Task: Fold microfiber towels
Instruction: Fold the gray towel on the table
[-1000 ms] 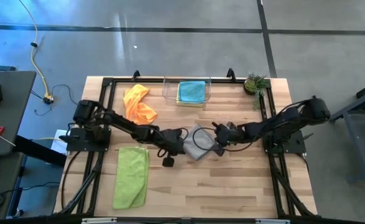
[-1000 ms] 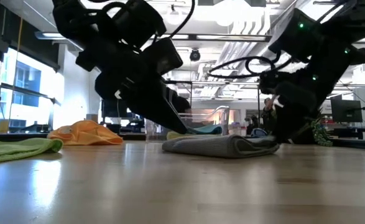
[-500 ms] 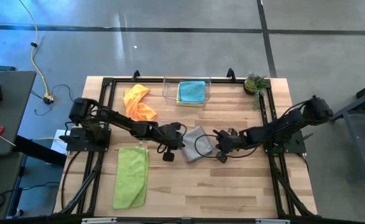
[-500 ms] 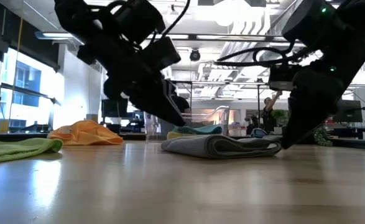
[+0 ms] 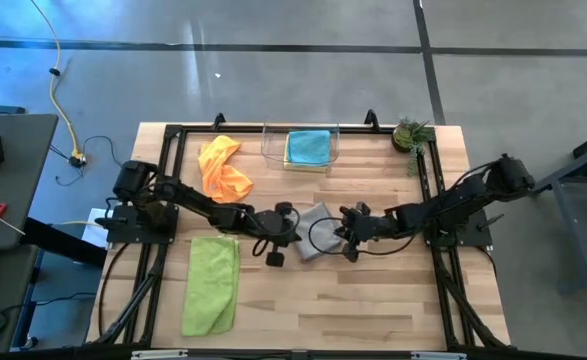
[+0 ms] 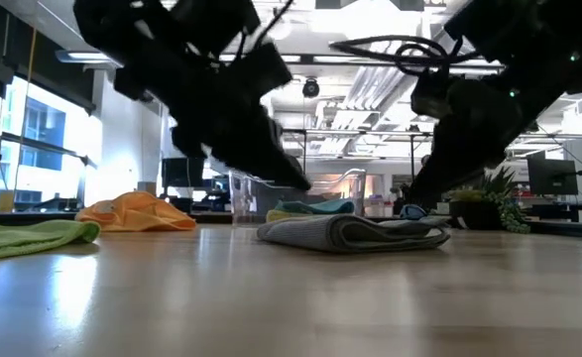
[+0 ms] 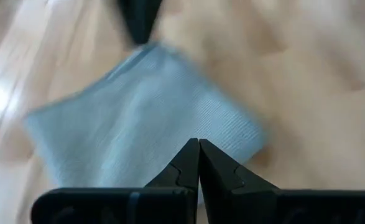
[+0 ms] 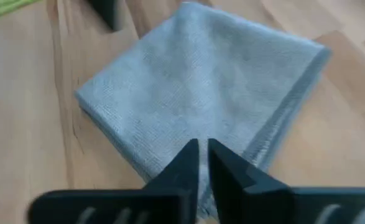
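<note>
A grey towel (image 5: 313, 232) (image 6: 350, 233) lies folded in several layers, flat on the middle of the wooden table. My left gripper (image 5: 293, 228) (image 7: 199, 144) hovers shut just above its left end, tips pointing slantwise down at it. My right gripper (image 5: 341, 233) (image 8: 202, 146) hangs over its right end, also slanting down, with only a narrow gap between its fingers and nothing in it. In the low view both sets of fingertips stand clear of the cloth.
An orange towel (image 5: 223, 168) lies crumpled at the far left. A lime green towel (image 5: 211, 285) lies along the near left. A clear bin (image 5: 273, 150) at the far edge holds a folded teal towel (image 5: 308, 147). A small plant (image 5: 411, 133) stands far right.
My right gripper has risen from the table beside the grey towel's right end and now hangs above that end. My left gripper's fingertips have tipped up off the towel's left end. The folded towel has stayed in place.
</note>
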Available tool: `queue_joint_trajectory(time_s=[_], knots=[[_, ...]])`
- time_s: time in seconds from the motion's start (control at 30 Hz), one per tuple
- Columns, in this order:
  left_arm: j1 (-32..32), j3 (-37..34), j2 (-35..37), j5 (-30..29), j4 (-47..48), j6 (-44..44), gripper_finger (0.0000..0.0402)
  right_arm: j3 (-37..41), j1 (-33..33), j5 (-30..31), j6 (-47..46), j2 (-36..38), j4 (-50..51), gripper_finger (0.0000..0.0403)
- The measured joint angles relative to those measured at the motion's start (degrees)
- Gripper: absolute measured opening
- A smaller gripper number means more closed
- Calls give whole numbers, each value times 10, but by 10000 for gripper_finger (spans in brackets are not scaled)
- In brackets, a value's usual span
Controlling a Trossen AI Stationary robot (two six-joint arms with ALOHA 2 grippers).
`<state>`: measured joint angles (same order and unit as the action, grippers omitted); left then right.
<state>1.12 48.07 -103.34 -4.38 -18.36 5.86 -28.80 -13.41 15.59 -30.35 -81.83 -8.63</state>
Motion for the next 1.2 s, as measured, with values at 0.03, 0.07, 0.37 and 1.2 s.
queue_joint_trajectory(time_s=[0.03, 0.07, 0.37, 1.2], knots=[[-5, -1, -1, -12, 11, -4, 0, 0, 0, -1, 4, -10, -7, 13], [-10, 0, -4, -22, 14, -7, 0, 0, 0, -1, 4, -19, -10, 7], [-48, -1, -50, -57, 11, -12, 0, 0, -19, -21, -40, -78, -33, 2], [-85, -68, 28, 27, -5, -132, 0, -131, 43, -98, -8, 3, 256, 155]])
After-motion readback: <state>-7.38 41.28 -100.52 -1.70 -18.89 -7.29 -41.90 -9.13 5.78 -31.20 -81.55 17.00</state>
